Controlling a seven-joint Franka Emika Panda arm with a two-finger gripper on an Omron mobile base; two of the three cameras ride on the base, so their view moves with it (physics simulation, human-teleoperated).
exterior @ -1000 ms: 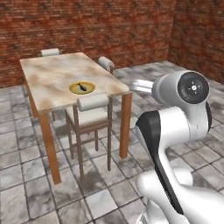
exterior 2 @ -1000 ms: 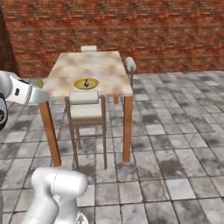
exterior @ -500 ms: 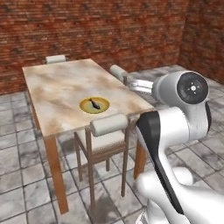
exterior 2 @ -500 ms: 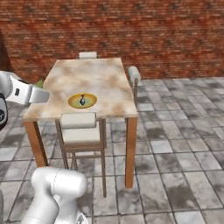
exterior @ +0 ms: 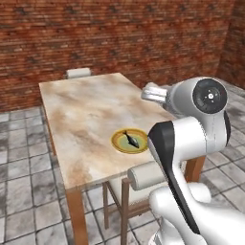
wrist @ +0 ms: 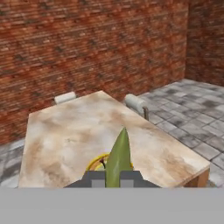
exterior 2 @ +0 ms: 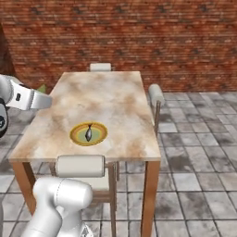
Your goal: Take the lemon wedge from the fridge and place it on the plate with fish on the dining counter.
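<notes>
Pale-cushioned wooden chairs (exterior 2: 81,165) are tucked around the marbled beige tabletop (exterior: 86,112); a pointed yellow-green lemon wedge (wrist: 118,158) is pinched in the closed tool (wrist: 113,178).

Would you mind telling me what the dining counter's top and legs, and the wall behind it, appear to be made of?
The dining counter top looks like polished stone, perhaps marble: beige with brown cloudy veining and a smooth, even surface. Its legs look like wood, plain orange-brown and square-cut, though no grain shows. The wall looks like rough red-brown brick, with staggered courses and pale mortar lines.
</notes>
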